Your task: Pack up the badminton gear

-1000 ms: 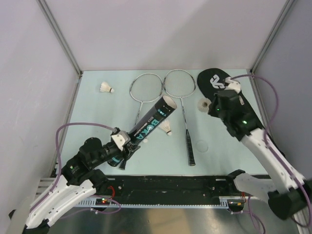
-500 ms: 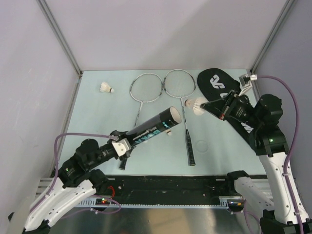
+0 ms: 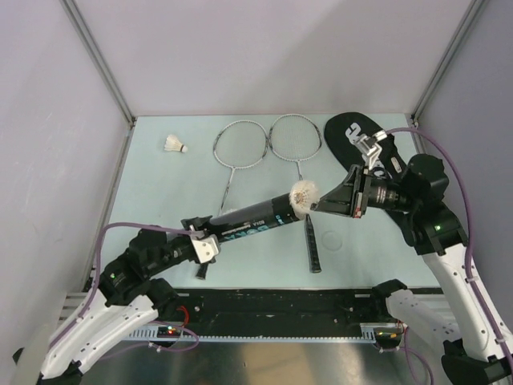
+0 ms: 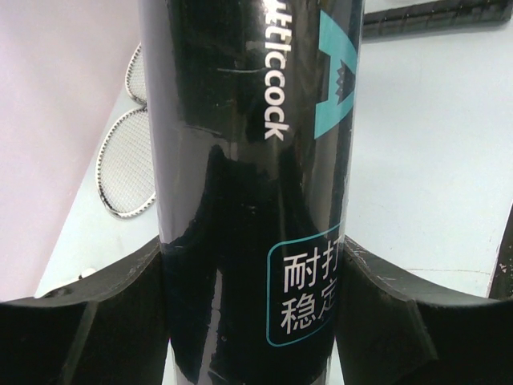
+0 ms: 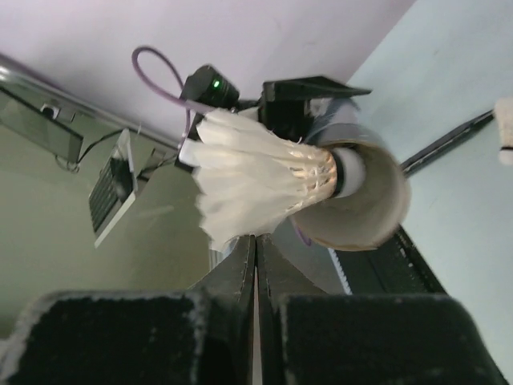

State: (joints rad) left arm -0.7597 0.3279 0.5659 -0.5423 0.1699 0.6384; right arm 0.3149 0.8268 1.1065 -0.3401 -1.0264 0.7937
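My left gripper (image 3: 200, 243) (image 4: 250, 269) is shut on the lower part of the black tube (image 3: 252, 218) (image 4: 248, 160), which slants up and to the right above the table. At the tube's open mouth (image 5: 365, 204) a white shuttlecock (image 3: 304, 194) (image 5: 252, 172) sits with its cork just inside. My right gripper (image 3: 317, 205) (image 5: 256, 241) is shut on the edge of its feathers. Two silver rackets (image 3: 240, 144) (image 3: 294, 136) lie at the back, the black bag (image 3: 353, 132) beside them. Another shuttlecock (image 3: 175, 144) rests at the far left, and one more (image 5: 505, 132) lies under the tube.
Pale walls and aluminium posts (image 3: 100, 64) close in the table on three sides. A black rail (image 3: 280, 305) runs along the near edge between the arm bases. The rackets' black handles (image 3: 312, 245) point towards me, under the raised tube.
My right gripper lifted the shuttlecock from beside the bag and carried it left to the tube's mouth. My left gripper swung the tube's open end to the right to meet it.
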